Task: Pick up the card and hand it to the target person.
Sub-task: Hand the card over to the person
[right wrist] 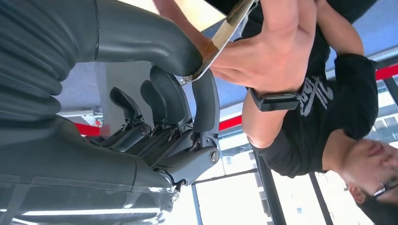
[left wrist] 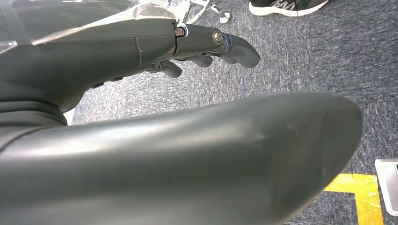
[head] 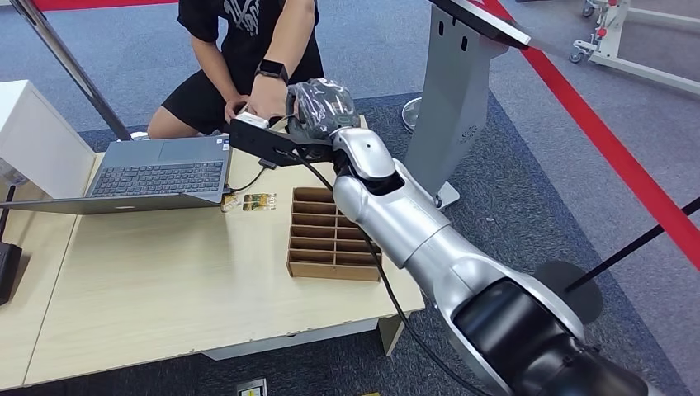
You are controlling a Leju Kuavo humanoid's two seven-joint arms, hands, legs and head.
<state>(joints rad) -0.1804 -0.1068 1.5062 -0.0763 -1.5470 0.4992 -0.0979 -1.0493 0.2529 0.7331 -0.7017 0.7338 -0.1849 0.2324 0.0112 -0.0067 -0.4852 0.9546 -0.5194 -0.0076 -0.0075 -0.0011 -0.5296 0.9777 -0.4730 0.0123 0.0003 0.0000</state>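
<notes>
Blue-grey carpet surrounds wooden table; right robot hand pinches card, left robot hand slack

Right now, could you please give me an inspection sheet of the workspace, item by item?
Surface: light wooden table, bare in its near part.
Job's things: card pinched between the thumb and a finger of the right hand; the person's hand has also taken hold of it.
Clutter: open laptop; brown slotted organiser; small cards lying beside the laptop.
Hands: right hand extended to the person across the table; left hand hanging over the carpet, holding nothing.
Cables: black cable running along the right arm; another plugged in at the laptop's side.
Surroundings: grey kiosk stand, red barrier belt, blue-grey carpet.
</notes>
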